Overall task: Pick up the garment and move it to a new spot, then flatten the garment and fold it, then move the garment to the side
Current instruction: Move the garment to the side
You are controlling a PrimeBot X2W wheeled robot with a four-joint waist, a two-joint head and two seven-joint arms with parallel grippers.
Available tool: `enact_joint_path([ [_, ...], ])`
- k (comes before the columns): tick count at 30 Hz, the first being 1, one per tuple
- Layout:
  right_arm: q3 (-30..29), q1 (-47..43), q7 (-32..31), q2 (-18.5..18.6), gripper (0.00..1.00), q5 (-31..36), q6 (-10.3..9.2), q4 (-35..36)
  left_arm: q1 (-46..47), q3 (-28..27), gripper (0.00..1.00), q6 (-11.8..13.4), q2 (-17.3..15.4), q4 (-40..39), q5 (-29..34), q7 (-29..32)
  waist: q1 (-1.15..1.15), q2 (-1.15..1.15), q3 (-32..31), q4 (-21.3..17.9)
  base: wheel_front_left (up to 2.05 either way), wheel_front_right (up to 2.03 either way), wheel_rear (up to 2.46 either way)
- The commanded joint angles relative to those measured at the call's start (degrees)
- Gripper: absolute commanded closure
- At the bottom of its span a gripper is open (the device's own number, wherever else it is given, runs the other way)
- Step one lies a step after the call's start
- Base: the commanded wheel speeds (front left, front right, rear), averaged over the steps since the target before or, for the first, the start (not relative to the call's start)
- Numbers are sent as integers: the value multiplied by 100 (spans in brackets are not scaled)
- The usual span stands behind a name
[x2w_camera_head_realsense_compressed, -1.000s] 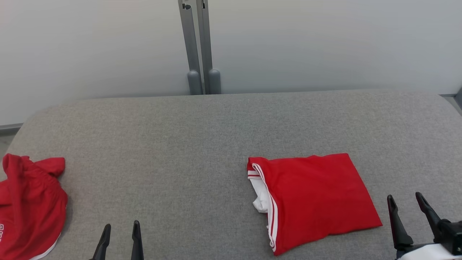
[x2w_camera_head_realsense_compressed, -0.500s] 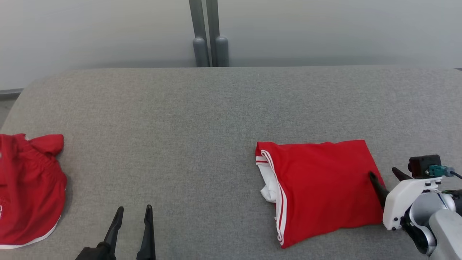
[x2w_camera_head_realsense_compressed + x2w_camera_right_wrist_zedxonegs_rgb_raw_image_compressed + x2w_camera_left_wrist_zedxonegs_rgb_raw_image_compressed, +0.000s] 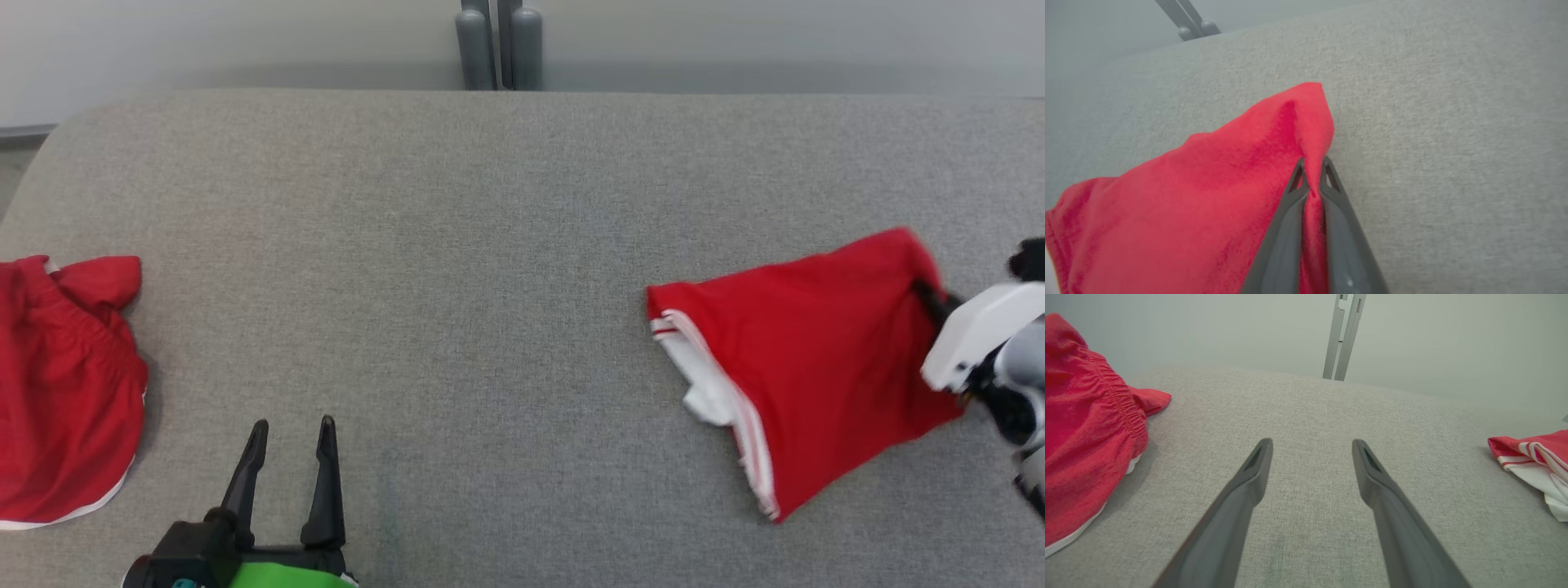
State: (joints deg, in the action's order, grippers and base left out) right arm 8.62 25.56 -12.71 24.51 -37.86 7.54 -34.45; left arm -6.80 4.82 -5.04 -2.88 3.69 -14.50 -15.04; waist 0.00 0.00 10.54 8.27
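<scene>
The folded red garment with white stripes lies on the right of the grey padded table. My right gripper is shut on its far right corner; in the right wrist view a ridge of red cloth is pinched between the closed fingertips of that gripper. The pinched corner is pulled up and to the right. My left gripper stands open over bare table at the lower left, seen wide apart as the left gripper in its wrist view, with the garment's striped edge far right.
A second red garment with an elastic waistband lies crumpled at the table's left edge, also seen as the red heap in the left wrist view. Two grey posts stand behind the table against a pale wall.
My right gripper reached onto the garment's right edge, shut on its corner and dragged it right and away. The head camera tilted down. The left gripper stayed open.
</scene>
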Motion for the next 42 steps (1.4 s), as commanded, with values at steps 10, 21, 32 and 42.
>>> enact_joint_path([
  [10,-1260,1857,553,1072,100,1374,-8,-1011,1032,294,0,29,-9,-329,-147,-17,0,0,1640,-495,0,0,0],
  [21,-2203,2307,874,1573,100,2674,-8,-1875,825,206,0,15,-9,-450,-9,-18,0,0,1677,-297,0,0,0],
  [32,-2641,2097,2242,988,0,3787,-8,-1383,545,83,0,56,-10,-393,-131,-17,0,0,951,-551,0,0,0],
  [42,-2020,-181,2788,-11,0,3213,-8,721,-170,-324,0,247,-9,-61,-384,-18,0,0,-579,-806,0,0,0],
])
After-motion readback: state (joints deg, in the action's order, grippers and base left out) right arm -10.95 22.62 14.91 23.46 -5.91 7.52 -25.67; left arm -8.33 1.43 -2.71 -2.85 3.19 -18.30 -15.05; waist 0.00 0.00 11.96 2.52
